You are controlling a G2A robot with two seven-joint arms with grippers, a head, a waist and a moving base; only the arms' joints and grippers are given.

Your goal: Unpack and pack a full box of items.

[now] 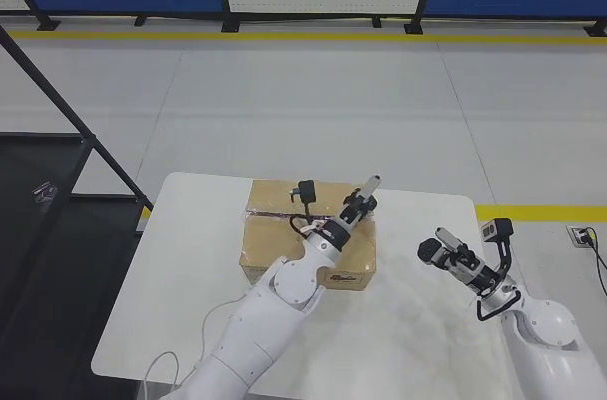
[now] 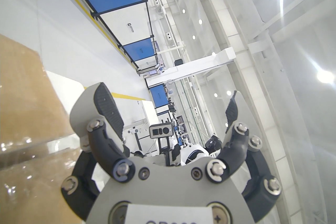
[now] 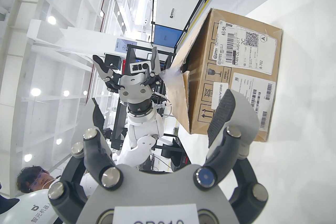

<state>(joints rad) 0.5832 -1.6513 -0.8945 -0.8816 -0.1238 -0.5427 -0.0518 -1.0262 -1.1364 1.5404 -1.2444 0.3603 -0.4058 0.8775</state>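
Observation:
A brown cardboard box [image 1: 283, 235] stands near the far middle of the white table [image 1: 413, 330], with tape across its top. My left gripper [image 1: 338, 188] hovers over the box's far right part, open and holding nothing. In the left wrist view the left gripper [image 2: 168, 104] points upward into the room beside the box [image 2: 23, 104]. My right gripper [image 1: 468, 236] is raised to the right of the box, open and holding nothing. The right wrist view looks past the right gripper [image 3: 161, 112] at the labelled box [image 3: 236, 64] and the left gripper [image 3: 126, 62]; one flap edge [image 3: 183, 93] stands slightly lifted.
A black metal frame [image 1: 53, 170] stands off the table's left side. The bare tabletop stretches in front of the box and to its right, under the right arm. Yellow floor lines [image 1: 553, 212] run behind the table.

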